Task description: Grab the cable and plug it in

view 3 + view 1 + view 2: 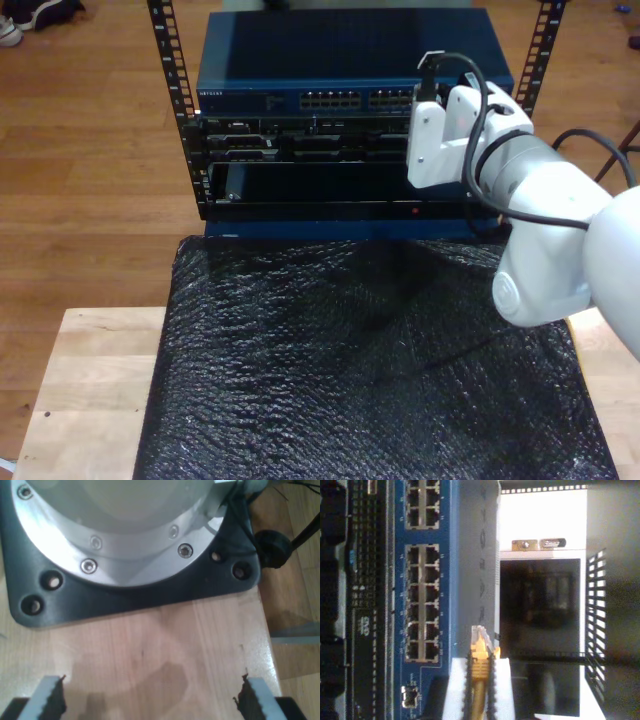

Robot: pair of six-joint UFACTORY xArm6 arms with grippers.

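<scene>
The cable (pixel 479 680) is yellow-orange and runs between the fingers of my second gripper (pixel 481 662), which is shut on it. Its clear plug (pixel 481 636) sticks out past the fingertips toward the blue network switch (pixel 445 580). The plug sits beside a block of ports (pixel 422 602), not in one. In the exterior view the second arm (pixel 520 180) reaches to the switch (pixel 350 60) at the row of ports (pixel 385 99) on the exterior view's right. My first gripper (pixel 150 700) is open over bare wood, with nothing between its fingers (pixel 50 700).
A black rack (pixel 185 130) holds the switch and darker units (pixel 300 145) below it. Black bubble wrap (pixel 350 360) covers the wooden table (pixel 90 380). An arm's round metal base on a black plate (pixel 130 595) stands ahead of my first gripper.
</scene>
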